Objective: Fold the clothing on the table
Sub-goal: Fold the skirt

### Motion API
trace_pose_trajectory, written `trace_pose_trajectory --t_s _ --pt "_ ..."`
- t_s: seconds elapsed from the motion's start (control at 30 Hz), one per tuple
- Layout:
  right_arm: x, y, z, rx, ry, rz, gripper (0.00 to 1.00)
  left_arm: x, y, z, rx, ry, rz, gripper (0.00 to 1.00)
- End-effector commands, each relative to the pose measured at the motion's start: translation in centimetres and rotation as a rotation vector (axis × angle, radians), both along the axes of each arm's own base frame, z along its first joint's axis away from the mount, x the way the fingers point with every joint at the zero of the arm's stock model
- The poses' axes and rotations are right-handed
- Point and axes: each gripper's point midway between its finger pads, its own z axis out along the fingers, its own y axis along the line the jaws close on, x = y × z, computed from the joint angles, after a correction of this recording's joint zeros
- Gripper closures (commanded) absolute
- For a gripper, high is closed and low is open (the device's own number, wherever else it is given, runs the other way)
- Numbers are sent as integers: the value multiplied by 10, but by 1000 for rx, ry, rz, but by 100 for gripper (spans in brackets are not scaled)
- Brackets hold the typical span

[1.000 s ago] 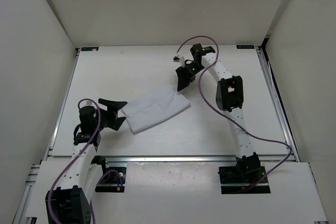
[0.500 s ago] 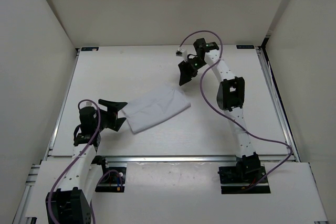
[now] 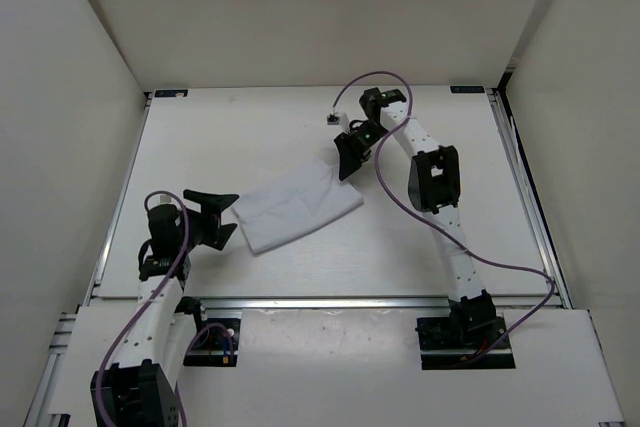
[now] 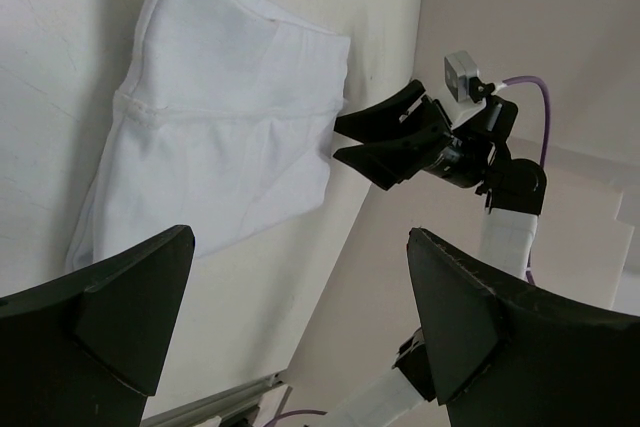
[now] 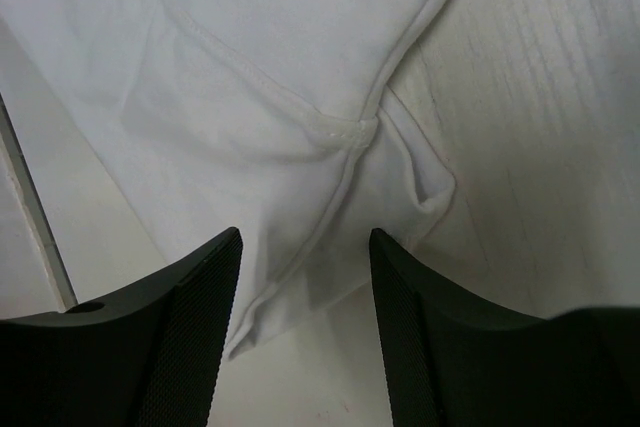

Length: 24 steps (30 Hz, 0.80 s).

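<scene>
The clothing [image 3: 300, 209] is a white folded piece lying flat near the middle of the table [image 3: 230, 137]. My right gripper [image 3: 348, 157] hangs over its far right corner. In the right wrist view that gripper [image 5: 305, 237] stands open, its fingers either side of a hemmed corner of the clothing [image 5: 260, 67], holding nothing. My left gripper [image 3: 222, 215] is wide open just off the clothing's near left end and apart from it. The left wrist view shows its gripper [image 4: 300, 242] empty, with the clothing [image 4: 220, 117] beyond and the right gripper [image 4: 385, 142] at the far edge.
White upright walls close in the table on three sides. Metal rails [image 3: 520, 177] run along the right and near edges. A purple cable [image 3: 390, 187] loops off the right arm over the table to the right of the clothing.
The right gripper drew back from the clothing's far corner, then came down over it again with its jaws a little narrower. The left arm has barely moved.
</scene>
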Motion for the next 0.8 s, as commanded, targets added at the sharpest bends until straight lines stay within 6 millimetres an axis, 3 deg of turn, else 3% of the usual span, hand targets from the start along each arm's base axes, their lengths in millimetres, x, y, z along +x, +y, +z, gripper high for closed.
trace_pose_trajectory --t_s 0.0,0.23,0.63,0.77 --pt "-12 -4 -8 -27 16 41 42 -4 2 -2 5 -1 0 1" --pt "-11 -2 -4 -31 -17 62 61 -8 3 -1 -4 -10 2 1" --pt "-25 2 15 39 1 83 38 -13 3 -4 -26 -19 11 1" --pt "-33 4 13 41 33 84 37 -13 5 -3 -33 -18 25 1"
